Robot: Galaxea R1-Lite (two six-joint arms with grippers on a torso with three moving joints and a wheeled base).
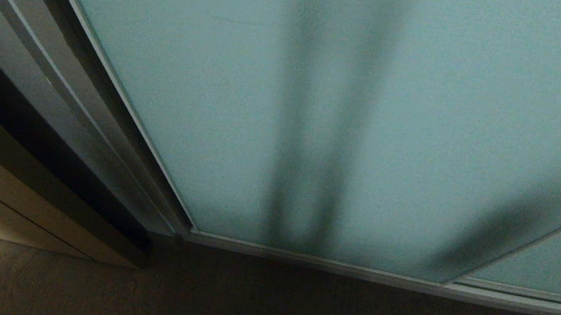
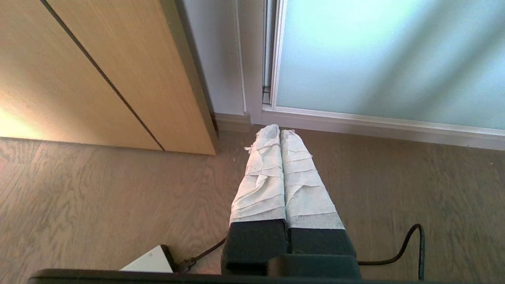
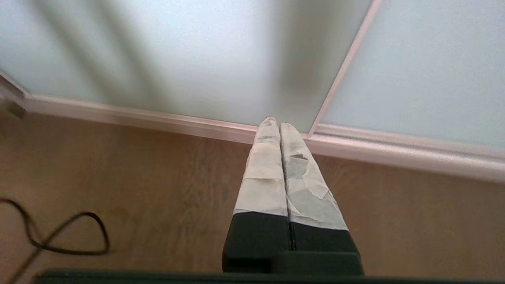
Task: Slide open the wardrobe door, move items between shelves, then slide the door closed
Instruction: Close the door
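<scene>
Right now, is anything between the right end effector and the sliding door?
Nothing visible. The right end effector, shut, points at the door near its bottom frame, only bare floor under it. The cable lies off to the side.

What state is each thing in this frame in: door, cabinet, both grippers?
sliding wardrobe door: closed, its frame meeting the jamb.
beige cabinet front: shut.
left gripper: shut, empty, above the floor by the door's corner.
right gripper: shut, empty, low by the door's bottom rail.

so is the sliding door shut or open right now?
Shut: the sliding wardrobe door meets its silver frame at the left edge, with no gap and no shelves showing.
</scene>
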